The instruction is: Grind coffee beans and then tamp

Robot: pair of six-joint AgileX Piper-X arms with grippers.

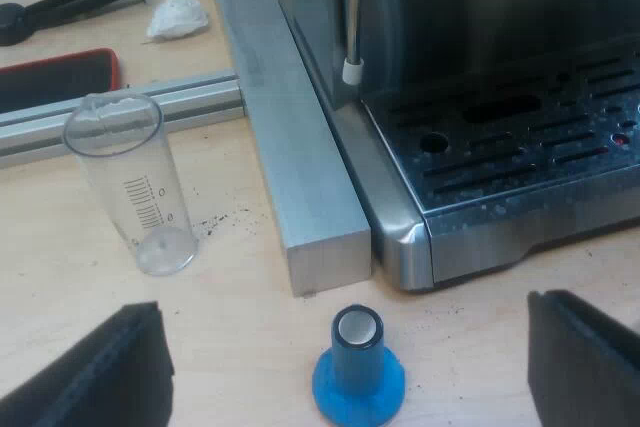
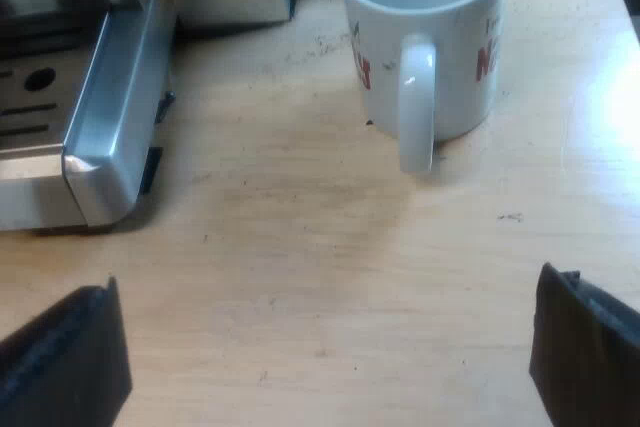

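Note:
A blue tamper (image 1: pixel 358 369) stands upright on the wooden table, between the wide-apart fingers of my open left gripper (image 1: pixel 350 372). An empty measuring glass (image 1: pixel 132 179) stands upright beside a metal bar (image 1: pixel 285 117). Past the bar sits the espresso machine (image 1: pixel 480 97), with its drip tray (image 1: pixel 520 152) and a thin steam wand (image 1: pixel 352 17). My right gripper (image 2: pixel 325 352) hangs open over bare table with nothing between its fingers. A white mug (image 2: pixel 430 37) with red lettering stands beyond it, handle facing me. The machine's metal corner (image 2: pixel 100 137) is near one finger.
An aluminium rail (image 1: pixel 130 112) runs behind the glass. Beyond it lie a red-edged dark flat object (image 1: pixel 55 77), a black handle-like item (image 1: pixel 65 2) and a crumpled white tissue (image 1: pixel 178 17). Coffee grounds speckle the table (image 1: pixel 215 222) near the glass.

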